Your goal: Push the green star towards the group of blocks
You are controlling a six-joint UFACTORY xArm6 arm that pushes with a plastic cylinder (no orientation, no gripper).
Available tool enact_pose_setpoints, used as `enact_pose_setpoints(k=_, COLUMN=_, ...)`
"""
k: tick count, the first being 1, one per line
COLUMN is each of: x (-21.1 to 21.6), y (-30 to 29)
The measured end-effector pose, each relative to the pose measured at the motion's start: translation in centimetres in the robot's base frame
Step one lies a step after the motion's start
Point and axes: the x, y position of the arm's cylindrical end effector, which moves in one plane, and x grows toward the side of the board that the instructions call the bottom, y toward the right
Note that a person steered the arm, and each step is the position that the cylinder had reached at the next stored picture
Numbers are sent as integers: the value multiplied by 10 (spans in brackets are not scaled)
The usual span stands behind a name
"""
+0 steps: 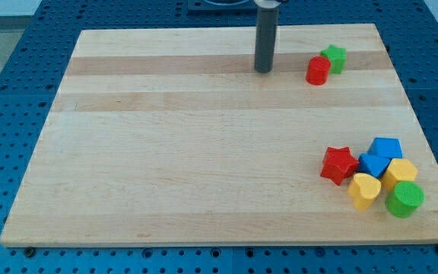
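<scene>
The green star [334, 58] lies near the view's top right, touching a red cylinder [318, 71] on its lower left. My tip [263, 71] rests on the board to the left of both, about a block's width and more away from the red cylinder. The group sits at the view's bottom right: a red star [338, 164], a blue cube [387, 148], a blue block [371, 164], a yellow block [400, 173], a yellow heart [365, 190] and a green cylinder [404, 199].
The wooden board [204, 152] lies on a blue perforated table [6, 68]. The group sits close to the board's right and bottom edges. The green star is close to the board's top edge.
</scene>
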Motion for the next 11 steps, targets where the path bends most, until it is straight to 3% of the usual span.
enact_pose_setpoints(k=3, x=-41, y=85)
enact_pose_setpoints(k=5, x=-45, y=113)
enact_pose_setpoints(k=10, x=43, y=109)
enact_pose_setpoints(k=11, x=43, y=113)
